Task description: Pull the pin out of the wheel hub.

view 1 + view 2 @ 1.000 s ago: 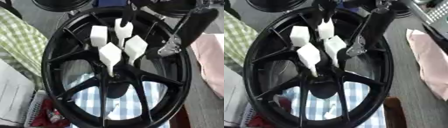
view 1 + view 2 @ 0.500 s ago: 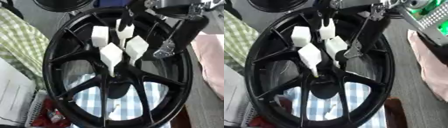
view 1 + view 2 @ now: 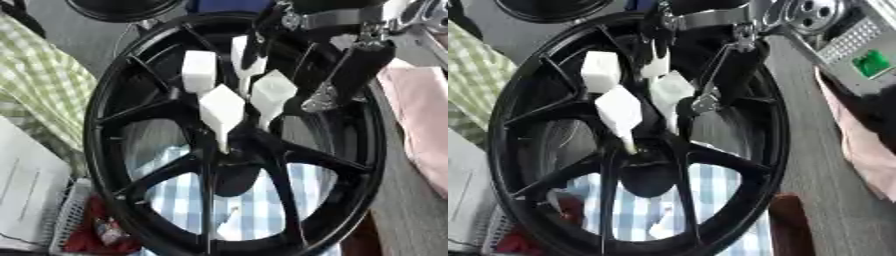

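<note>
While the black wheel (image 3: 114,125) stands with white pins (image 3: 222,112) in its middle, the right hand (image 3: 346,75) hangs just beside them, fingers bent downward, holding nothing.

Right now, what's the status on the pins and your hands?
Left hand out of view. Right hand over far side of black spoked wheel, grip unclear. Four white block-headed pins upright at hub. No obstruction seen.
</note>
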Motion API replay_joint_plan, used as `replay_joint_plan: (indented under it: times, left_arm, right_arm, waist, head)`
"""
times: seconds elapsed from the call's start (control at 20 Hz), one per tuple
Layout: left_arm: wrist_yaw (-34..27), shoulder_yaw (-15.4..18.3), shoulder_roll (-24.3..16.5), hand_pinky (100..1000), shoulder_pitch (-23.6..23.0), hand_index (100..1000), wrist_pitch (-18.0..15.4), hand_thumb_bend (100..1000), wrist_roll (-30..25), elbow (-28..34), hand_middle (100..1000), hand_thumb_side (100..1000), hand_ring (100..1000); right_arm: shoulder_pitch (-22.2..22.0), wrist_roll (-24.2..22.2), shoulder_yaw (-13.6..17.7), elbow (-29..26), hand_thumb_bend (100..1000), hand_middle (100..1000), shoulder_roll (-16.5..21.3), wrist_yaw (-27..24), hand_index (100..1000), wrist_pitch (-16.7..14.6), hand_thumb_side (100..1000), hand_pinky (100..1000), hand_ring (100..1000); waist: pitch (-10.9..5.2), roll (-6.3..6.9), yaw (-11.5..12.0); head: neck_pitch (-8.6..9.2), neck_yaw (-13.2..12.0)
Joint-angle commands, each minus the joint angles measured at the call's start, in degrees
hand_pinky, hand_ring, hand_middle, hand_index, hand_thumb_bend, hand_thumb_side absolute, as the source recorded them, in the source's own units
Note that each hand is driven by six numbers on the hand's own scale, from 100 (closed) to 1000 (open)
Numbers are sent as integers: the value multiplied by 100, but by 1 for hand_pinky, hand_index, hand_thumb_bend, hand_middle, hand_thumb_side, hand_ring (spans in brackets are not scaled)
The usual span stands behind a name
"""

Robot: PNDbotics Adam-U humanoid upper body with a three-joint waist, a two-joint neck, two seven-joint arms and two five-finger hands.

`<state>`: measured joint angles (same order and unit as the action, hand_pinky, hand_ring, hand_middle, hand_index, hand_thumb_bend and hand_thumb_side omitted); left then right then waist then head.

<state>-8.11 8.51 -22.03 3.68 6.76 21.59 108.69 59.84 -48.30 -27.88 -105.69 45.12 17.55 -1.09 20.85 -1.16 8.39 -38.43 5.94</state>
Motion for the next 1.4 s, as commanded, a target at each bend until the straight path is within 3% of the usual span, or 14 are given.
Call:
replay_joint_plan:
  times: [0.05,1.4]
  left_arm:
    - [-27,14,-61,738,42,705,-11,480,-18,61,668,674,579]
    - [-61,-13,-25,739,67,705,-16,472,-57,64,668,677,576]
  right_arm:
    - [49,-88,54,17,432,699,66,65,775,-45,160,789,719]
    - [-160,6,25,433,416,684,-56,232,758,-81,128,779,707]
  waist:
    - [3,101,15]
    - [94,123,58]
  head:
    - [33,24]
    - [49,50]
